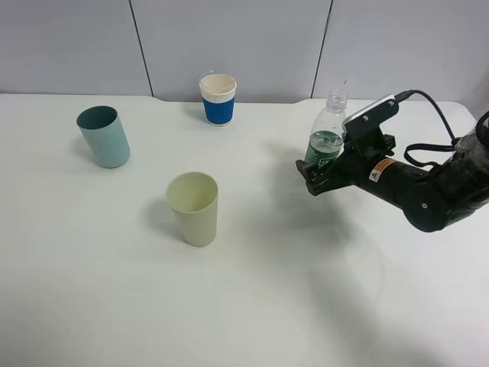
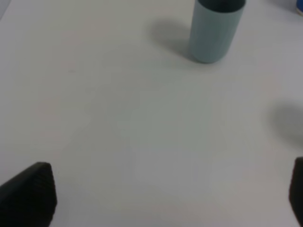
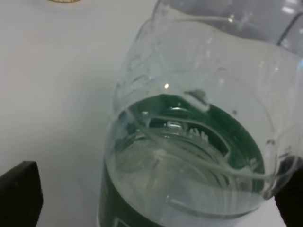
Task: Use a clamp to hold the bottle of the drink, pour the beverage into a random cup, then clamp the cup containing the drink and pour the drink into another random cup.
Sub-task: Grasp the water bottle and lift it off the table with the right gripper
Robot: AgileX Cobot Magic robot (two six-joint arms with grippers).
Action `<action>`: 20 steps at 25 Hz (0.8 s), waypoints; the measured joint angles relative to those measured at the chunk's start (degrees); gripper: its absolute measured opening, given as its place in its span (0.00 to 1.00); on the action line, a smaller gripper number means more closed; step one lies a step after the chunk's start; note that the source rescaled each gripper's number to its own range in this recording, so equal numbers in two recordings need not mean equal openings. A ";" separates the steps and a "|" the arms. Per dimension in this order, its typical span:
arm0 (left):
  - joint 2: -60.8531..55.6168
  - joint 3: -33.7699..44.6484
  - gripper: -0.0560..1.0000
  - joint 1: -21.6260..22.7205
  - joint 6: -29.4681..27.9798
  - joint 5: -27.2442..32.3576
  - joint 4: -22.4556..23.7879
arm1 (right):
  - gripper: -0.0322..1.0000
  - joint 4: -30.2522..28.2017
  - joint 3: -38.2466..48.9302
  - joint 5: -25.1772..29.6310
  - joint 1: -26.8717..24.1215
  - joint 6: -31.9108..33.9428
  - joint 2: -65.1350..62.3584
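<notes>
Clearly, the right gripper (image 1: 309,177) is spread wide with the upright bottle (image 1: 325,141) standing between its fingers, so it only needs to close on it.

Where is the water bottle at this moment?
In the exterior high view, the bottle stands at the right, inside the open right hand, right of the blue-sleeved cup.

The desk (image 1: 252,306) I work over is plain matte white, bare across its near half and into both near corners. Along its far edge stands a pale grey wall (image 1: 229,38) of flat panels. Two thin dark seams (image 1: 140,46) split them, each slanting slightly down to the desk's far edge.
</notes>
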 joint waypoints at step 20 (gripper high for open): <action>0.00 0.00 1.00 0.00 0.00 0.00 0.00 | 1.00 -6.17 -2.96 -2.72 -4.09 8.14 0.45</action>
